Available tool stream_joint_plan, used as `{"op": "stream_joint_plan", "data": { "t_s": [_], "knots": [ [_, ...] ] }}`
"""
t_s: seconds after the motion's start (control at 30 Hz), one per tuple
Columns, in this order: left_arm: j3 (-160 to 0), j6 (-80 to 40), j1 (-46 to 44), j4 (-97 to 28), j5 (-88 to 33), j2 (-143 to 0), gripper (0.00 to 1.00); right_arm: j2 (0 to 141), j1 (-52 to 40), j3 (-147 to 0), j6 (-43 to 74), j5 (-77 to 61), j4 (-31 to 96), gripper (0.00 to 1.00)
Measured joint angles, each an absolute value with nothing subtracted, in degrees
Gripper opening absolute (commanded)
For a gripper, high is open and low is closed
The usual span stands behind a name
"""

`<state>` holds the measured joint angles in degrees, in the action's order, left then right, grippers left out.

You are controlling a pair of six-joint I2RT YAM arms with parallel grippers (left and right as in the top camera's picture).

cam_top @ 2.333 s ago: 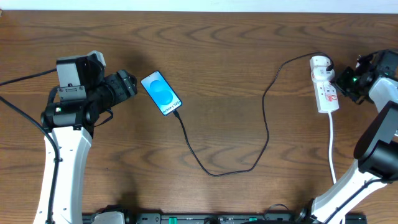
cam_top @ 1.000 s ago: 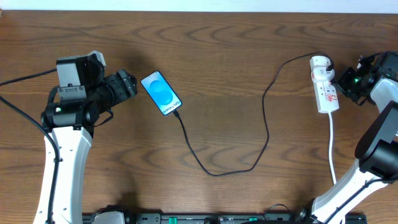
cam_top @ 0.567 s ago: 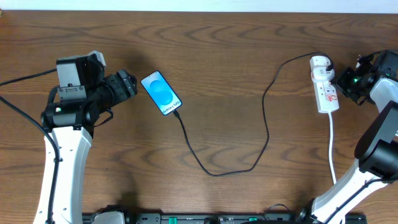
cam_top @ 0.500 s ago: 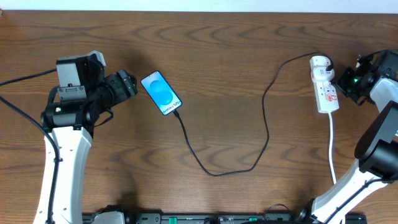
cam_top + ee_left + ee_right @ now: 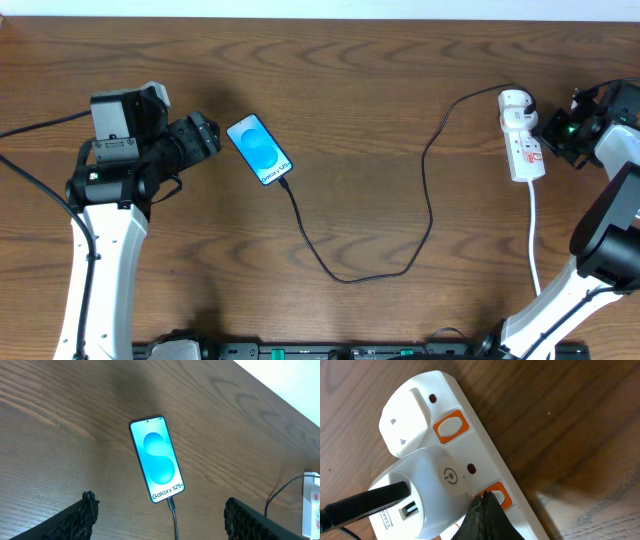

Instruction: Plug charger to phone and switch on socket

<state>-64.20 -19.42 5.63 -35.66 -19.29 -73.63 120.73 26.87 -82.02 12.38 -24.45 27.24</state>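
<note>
Already charger in phone; right hand, clenched, tip at socket switch: press down next. Left hand released.

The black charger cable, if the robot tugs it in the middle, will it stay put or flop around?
Probably floppy: the charger cable lies in loose curves, so it should bend rather than push. It looks thin, likely light. One end sits at the phone, so a tug might drag the slim phone across the table.
</note>
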Motion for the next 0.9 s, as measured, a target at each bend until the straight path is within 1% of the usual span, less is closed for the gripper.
{"op": "stream_joint_plan", "data": {
  "t_s": [0.63,0.77,0.9],
  "knots": [
    [-64.2,-19.4,5.6,-35.8,-19.3,-73.6,0.82,119.9,26.6,-81.9,11.5,-23.0,28.8,0.01],
    [-64.2,-19.4,5.6,-35.7,-19.6,-73.6,0.82,117.1,26.9,-80.8,11.6,-24.0,34.7,0.01],
    [-64.2,-19.4,5.6,-35.3,-20.7,-73.6,0.82,110.8,27.8,-80.0,11.6,-24.0,39.3,0.02]
  ]
}}
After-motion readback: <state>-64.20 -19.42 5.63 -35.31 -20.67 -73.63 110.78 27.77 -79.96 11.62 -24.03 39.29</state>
